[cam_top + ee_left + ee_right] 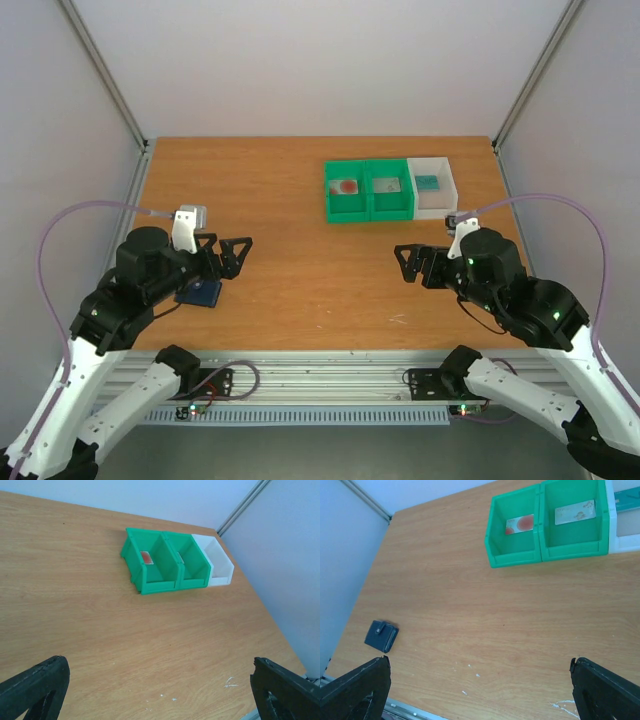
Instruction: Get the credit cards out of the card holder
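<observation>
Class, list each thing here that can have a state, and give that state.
card holder: closed, lying flat
left gripper: open, empty
right gripper: open, empty
left green bin: holds a red-spotted card
middle green bin: holds a pale card
white bin: holds a teal card

Bins (368, 188) far right and card holder (381, 636) near left interrupt the table (290, 210)

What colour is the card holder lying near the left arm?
The card holder is dark navy, clearest in the right wrist view.
</observation>
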